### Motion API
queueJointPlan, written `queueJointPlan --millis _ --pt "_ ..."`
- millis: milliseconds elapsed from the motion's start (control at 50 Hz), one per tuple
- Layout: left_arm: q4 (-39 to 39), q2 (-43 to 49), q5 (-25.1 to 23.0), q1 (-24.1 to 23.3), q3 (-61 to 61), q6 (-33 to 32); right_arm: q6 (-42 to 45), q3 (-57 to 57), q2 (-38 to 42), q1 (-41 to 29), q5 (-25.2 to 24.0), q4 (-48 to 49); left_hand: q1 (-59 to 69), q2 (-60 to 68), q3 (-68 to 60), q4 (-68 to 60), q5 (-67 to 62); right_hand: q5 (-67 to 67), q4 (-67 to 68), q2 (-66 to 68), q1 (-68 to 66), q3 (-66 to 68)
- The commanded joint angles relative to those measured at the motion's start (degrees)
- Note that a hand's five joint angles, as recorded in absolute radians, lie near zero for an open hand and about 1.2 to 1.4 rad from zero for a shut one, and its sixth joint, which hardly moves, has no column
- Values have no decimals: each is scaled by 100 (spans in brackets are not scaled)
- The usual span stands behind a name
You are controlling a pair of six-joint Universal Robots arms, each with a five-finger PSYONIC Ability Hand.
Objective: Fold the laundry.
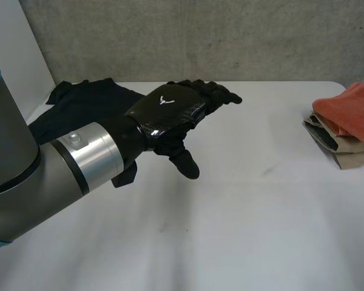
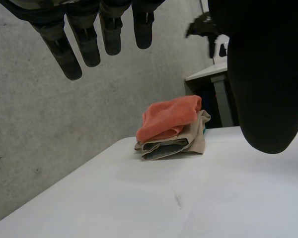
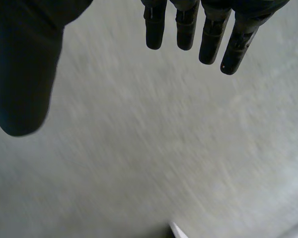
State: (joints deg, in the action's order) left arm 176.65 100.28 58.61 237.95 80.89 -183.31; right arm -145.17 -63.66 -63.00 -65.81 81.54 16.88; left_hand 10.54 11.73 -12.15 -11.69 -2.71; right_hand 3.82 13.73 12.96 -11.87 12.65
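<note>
One folded stack (image 1: 350,118), black garment (image 1: 85,104).

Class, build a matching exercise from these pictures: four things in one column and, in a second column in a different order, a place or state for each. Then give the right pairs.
Things
1. black garment
2. orange cloth
3. beige cloth
4. left hand

Places or states
A. uppermost, by the right edge of the table
B. open, above the table, holding nothing
C. loose and not folded, at the table's far left
D. folded, beneath another cloth

Pairs: 1-C, 2-A, 3-D, 4-B
</note>
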Motion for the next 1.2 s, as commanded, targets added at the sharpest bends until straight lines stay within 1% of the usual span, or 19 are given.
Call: queueJointPlan --millis 20,60,80,100,180,200,220,260,300,360,400,480,520,620,760,880,1020,1080,1200 --pt "203 -8 89 49 14 -3 -1434 -1444 -1343 -1511 -1075 192 -33 -152 194 147 250 -382 -373 -296 187 -265" --pt "361 -8 142 93 6 -3 -1584 -1858 -1608 -1750 -1490 254 -33 -152 194 147 250 -382 -373 -296 187 -265" --pt "440 -8 195 128 6 -12 -1655 -2278 -1810 -1995 -1901 307 -33 -152 194 147 250 -382 -373 -296 187 -265" --pt "519 -17 282 181 6 -12 -1647 -2500 -1899 -2110 -2105 334 -33 -152 194 147 250 -382 -373 -296 187 -265" --pt "985 -26 879 576 14 -38 -1480 -3450 -2075 -2787 -2792 509 -54 -173 215 169 271 -382 -373 -296 187 -265" --pt "1221 -9 1176 812 6 -30 -1427 -3617 -2076 -2945 -2871 544 -54 -173 215 169 271 -382 -373 -296 187 -265" --pt "1284 0 1232 884 -3 -38 -1218 -3932 -2023 -3303 -2872 580 -54 -173 215 169 271 -382 -373 -296 187 -265" --pt "1722 131 1364 1313 -82 -73 -954 -4188 -1883 -3586 -2715 554 -54 -173 215 169 271 -382 -373 -296 187 -265" --pt "2048 499 1329 1700 -222 -108 -751 -4347 -1690 -3693 -2530 545 -50 -169 211 164 267 -382 -373 -296 187 -265" --pt "2198 1001 1233 2061 -512 -161 -364 -4506 -1417 -3694 -2178 536 -33 -152 194 147 250 -382 -373 -296 187 -265" --pt "2181 1554 1040 2456 -889 -223 -101 -4602 -1303 -3667 -2003 519 18 -101 143 97 200 -382 -373 -296 187 -265" --pt "2084 2582 626 2905 -1496 -424 23 -4682 -1258 -3650 -1914 501 68 -51 93 47 149 -382 -373 -296 187 -265" --pt "2015 3152 495 3124 -1873 -774 23 -4699 -1258 -3650 -1896 501 101 -18 60 13 116 -382 -373 -296 187 -265" --pt "1777 3911 485 3503 -2384 -1496 23 -4743 -1241 -3650 -1870 501 169 50 -8 -54 48 -382 -373 -296 187 -265" --pt "1145 4219 476 3635 -2517 -2191 23 -4779 -1214 -3650 -1888 527 203 84 -42 -88 15 -382 -373 -296 187 -265" --pt "688 4018 503 3635 -2192 -2402 23 -4770 -1003 -3667 -1896 554 320 201 -159 -206 -103 -382 -373 -296 187 -265" --pt "652 3903 573 3635 -1998 -2508 67 -4761 -994 -3659 -1888 571 488 369 -327 -374 -271 -382 -373 -296 187 -265" --pt "669 3955 757 3627 -2007 -2657 67 -4761 -994 -3659 -1896 571 589 470 -428 -475 -372 -382 -373 -296 187 -265" --pt "827 4236 1249 3609 -2165 -3281 67 -4761 -986 -3615 -1896 571 959 840 -798 -845 -742 -382 -373 -296 187 -265"
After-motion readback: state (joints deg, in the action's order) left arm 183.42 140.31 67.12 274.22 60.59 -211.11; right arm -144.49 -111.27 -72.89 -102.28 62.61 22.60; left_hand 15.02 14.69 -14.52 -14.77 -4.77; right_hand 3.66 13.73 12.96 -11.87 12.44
